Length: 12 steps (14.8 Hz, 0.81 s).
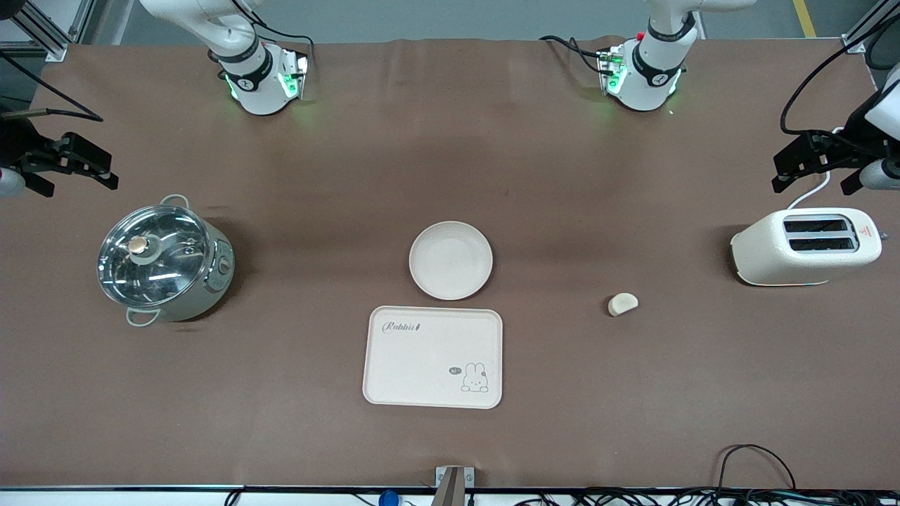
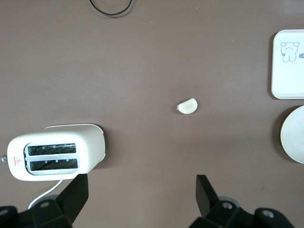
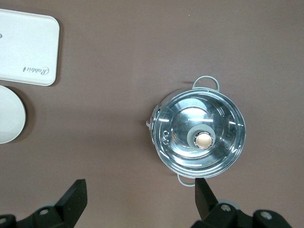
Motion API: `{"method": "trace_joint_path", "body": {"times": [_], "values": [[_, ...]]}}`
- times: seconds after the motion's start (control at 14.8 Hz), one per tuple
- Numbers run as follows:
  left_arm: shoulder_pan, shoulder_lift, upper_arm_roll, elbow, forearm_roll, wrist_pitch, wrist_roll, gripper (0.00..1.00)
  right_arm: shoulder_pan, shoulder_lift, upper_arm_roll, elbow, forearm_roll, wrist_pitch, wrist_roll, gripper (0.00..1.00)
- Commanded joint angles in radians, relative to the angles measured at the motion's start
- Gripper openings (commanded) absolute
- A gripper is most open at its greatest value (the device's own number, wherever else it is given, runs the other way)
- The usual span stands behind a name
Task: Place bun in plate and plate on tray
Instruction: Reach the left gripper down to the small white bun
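Front view shows both claws released: left claw (image 1: 815,165) over the toaster (image 1: 808,246), right claw (image 1: 67,165) waiting above the pot (image 1: 165,263). Small bun (image 1: 623,303) on the desk (image 1: 281,422), apart from plate (image 1: 451,260) and tray (image 1: 432,357), could squash or roll if pinched off-centre.

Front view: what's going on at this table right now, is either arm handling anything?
Nothing is being handled yet. The left gripper hangs open above the toaster, and the right gripper hangs open above the lidded pot; both arms wait. The bun lies on the table by itself, toward the left arm's end. The plate is empty and sits just farther from the front camera than the tray, which is also bare. Neither step of the task has begun.
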Motion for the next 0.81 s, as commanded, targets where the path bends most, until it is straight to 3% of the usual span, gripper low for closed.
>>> {"method": "trace_joint_path", "body": {"times": [0.0, 0.34, 0.54, 0.74], "values": [[-0.003, 0.029, -0.004, 0.067, 0.022, -0.060, 0.009, 1.00, -0.005, -0.004, 0.001, 0.009, -0.002, -0.006, 0.003, 1.00], [-0.017, 0.102, -0.012, 0.038, 0.008, -0.088, -0.022, 1.00, -0.002, 0.001, 0.001, 0.007, -0.002, -0.002, 0.003, 1.00], [-0.017, 0.193, -0.081, -0.054, -0.018, 0.080, -0.032, 1.00, 0.004, 0.037, 0.003, 0.000, 0.050, -0.003, 0.003, 1.00], [-0.017, 0.395, -0.126, -0.068, -0.043, 0.212, -0.032, 1.00, 0.003, 0.094, 0.003, -0.001, 0.102, 0.008, 0.003, 1.00]]}}
